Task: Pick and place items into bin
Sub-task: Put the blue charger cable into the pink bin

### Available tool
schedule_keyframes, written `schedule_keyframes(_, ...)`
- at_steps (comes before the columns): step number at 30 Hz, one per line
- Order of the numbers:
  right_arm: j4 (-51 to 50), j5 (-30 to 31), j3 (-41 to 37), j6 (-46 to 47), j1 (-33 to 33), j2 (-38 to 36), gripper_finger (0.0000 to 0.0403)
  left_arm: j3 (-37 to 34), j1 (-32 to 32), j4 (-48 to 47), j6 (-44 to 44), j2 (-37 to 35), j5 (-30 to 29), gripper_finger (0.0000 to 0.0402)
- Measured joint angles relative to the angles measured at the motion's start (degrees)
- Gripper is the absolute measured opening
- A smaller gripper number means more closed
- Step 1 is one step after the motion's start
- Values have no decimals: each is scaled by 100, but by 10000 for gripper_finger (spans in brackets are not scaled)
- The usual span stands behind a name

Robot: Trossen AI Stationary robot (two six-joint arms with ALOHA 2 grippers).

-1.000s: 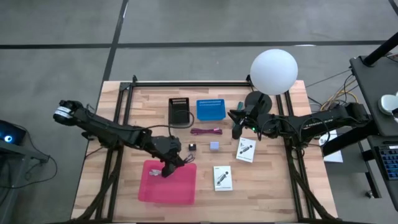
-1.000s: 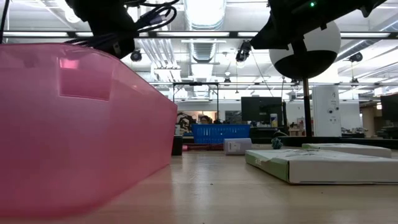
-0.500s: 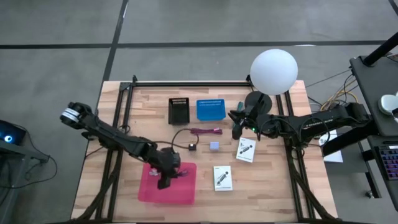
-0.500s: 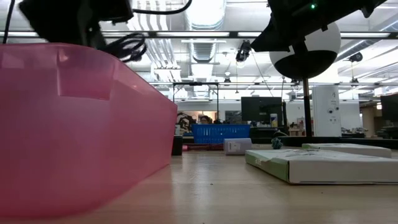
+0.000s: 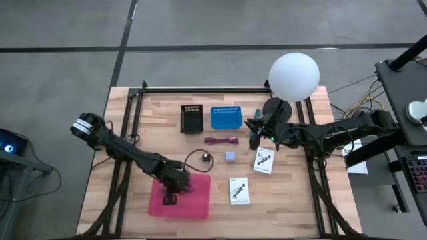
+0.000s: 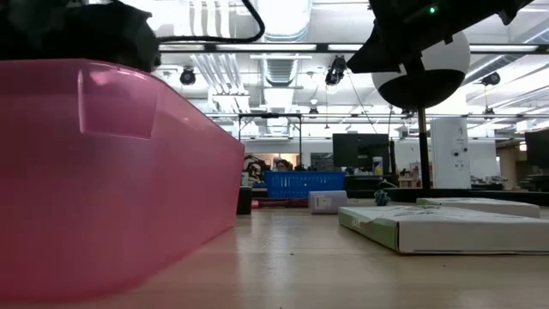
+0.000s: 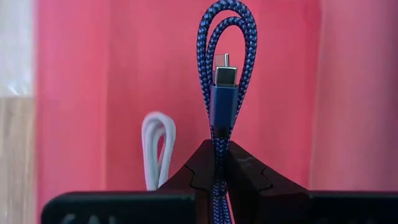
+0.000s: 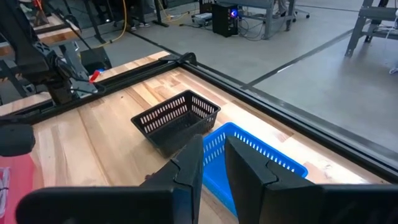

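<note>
My left gripper (image 5: pixel 171 196) (image 7: pixel 217 154) points down inside the pink bin (image 5: pixel 200 207) (image 6: pixel 103 172), shut on a blue braided cable (image 7: pixel 222 74). A white cable (image 7: pixel 155 146) lies on the bin floor. On the table lie the purple strap with the maroon cable (image 5: pixel 221 141), a black cube (image 5: pixel 206 157), a lavender cube (image 5: pixel 230 156) and two white cards (image 5: pixel 264 160) (image 5: pixel 239 191). The teal tool (image 5: pixel 255 113) rests by the blue basket. My right gripper (image 5: pixel 253 138) (image 8: pixel 213 165) waits above the table right of the strap, fingers narrowly open. My left gripper pinches the blue braided cable between its two fingers just behind the USB-C plug (image 7: pixel 217 134), coming from above and pointing down. A doubled loop and the plug (image 7: pixel 224 78) stick out past the fingertips over the bin floor. My left arm's own black wire trails slack over the bin's far rim.
A black basket (image 5: pixel 193 119) and a blue basket (image 5: pixel 225 117) stand at the table's far side. A white sphere lamp (image 5: pixel 293 77) hangs over the far right corner. Black frame rails (image 5: pixel 137 110) run along the left, far and right edges. Bare wood lies right of the bin.
My left gripper has moved toward the table's near edge and down into the pink bin, staying shut on the cable. The loop of my left arm's own black wire has been dragged from near the strap toward the bin's far rim. My right arm has kept still.
</note>
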Motion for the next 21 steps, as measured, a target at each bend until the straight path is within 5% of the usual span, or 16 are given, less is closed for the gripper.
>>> schedule_keyframes(21, -49, -33, -4, 0, 11, 0, 57, 46, -20, -104, 287, 638, 213, 11)
